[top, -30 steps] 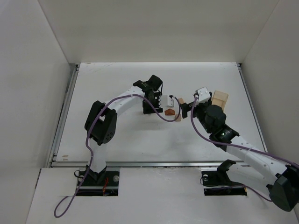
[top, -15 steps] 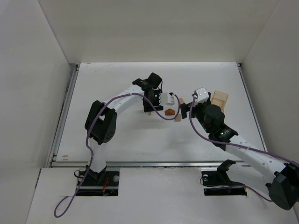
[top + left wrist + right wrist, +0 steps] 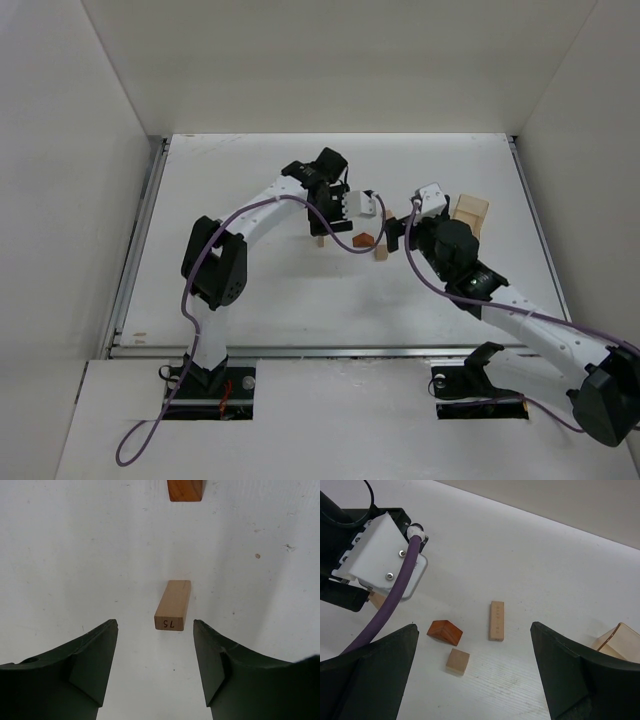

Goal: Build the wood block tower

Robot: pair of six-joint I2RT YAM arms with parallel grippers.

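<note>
Nothing is stacked yet as far as I can tell; the wood block tower is only loose pieces lying apart on the worktop (image 3: 545,570). The left jaws are hanging spread and empty over a tan block (image 3: 172,605) with a number inked on its end; it's lying flat, showing in the gap between them and touching neither, with a reddish-brown piece just beyond it. The right jaws are gaping as wide as they go, holding nothing, and looking down on the roof piece (image 3: 444,631), a slim tan post (image 3: 496,620) lying flat beside it and a stubby tan block (image 3: 457,661) near both; none of them are touching. The larger pale box (image 3: 615,640) is sitting well off to the side. I'm guessing these bits are light, stiff and hard, not fragile, but smooth and tiny, so they're likely to skid or tip. I'd be pinching the numbered block across its long flat sides, low and centred, and taking the roof piece by its flat ends, never the slopes.
</note>
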